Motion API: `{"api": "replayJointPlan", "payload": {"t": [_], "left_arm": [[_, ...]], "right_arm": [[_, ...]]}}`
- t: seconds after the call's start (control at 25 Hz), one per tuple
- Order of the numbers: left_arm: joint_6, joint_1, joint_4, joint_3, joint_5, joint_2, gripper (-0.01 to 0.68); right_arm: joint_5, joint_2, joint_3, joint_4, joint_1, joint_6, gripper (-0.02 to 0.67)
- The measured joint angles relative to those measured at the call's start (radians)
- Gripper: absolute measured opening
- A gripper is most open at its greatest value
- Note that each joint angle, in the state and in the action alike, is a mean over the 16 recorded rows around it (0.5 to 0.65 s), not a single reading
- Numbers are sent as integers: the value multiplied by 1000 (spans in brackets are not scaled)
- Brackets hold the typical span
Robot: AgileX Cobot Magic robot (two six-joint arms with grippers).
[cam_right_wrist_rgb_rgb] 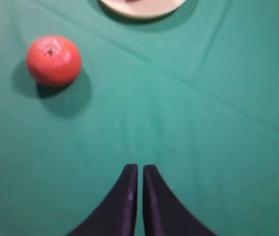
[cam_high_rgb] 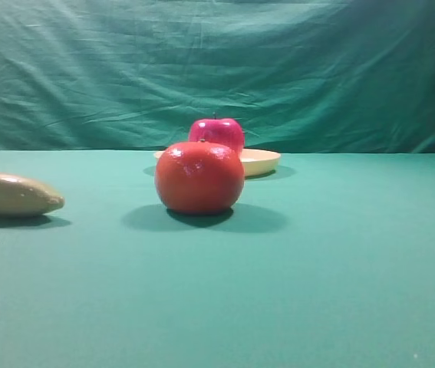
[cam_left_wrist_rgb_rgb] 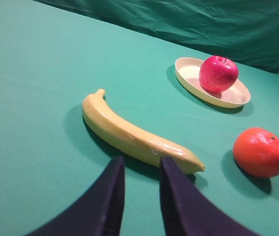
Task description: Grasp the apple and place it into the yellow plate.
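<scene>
Sitting in the yellow plate (cam_left_wrist_rgb_rgb: 191, 78) at the far side of the table (cam_high_rgb: 340, 268), the apple (cam_left_wrist_rgb_rgb: 218, 73) already rests where the task wants it, upright with its stem up. Nearer lie the orange-red fruit (cam_left_wrist_rgb_rgb: 260, 152) and, to the left, a banana (cam_left_wrist_rgb_rgb: 134, 135). The left gripper (cam_left_wrist_rgb_rgb: 141, 169) hangs slightly parted and holds nothing; the right gripper (cam_right_wrist_rgb_rgb: 140, 169) is nearly closed, also holding nothing. By my reading, nothing is left but parking the arms.
</scene>
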Motion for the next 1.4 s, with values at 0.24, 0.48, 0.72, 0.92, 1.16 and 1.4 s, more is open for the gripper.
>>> {"api": "replayJointPlan", "payload": {"t": [0.24, 0.48, 0.72, 0.92, 1.16, 1.4], "left_arm": [[0, 0, 0, 0, 0, 0, 157], [0, 0, 0, 0, 0, 0, 157], [0, 0, 0, 0, 0, 0, 157], [0, 0, 0, 0, 0, 0, 157], [0, 0, 0, 0, 0, 0, 157], [0, 0, 0, 0, 0, 0, 157]], "right_arm": [[48, -32, 36, -32, -1, 7, 0], [-54, -97, 87, -49, -19, 15, 0], [-249, -237, 197, -49, -73, 22, 0], [-399, -400, 325, -49, -137, 23, 0], [-537, -596, 496, -44, -205, 24, 0], [-627, -779, 667, -37, -252, 24, 0]]}}
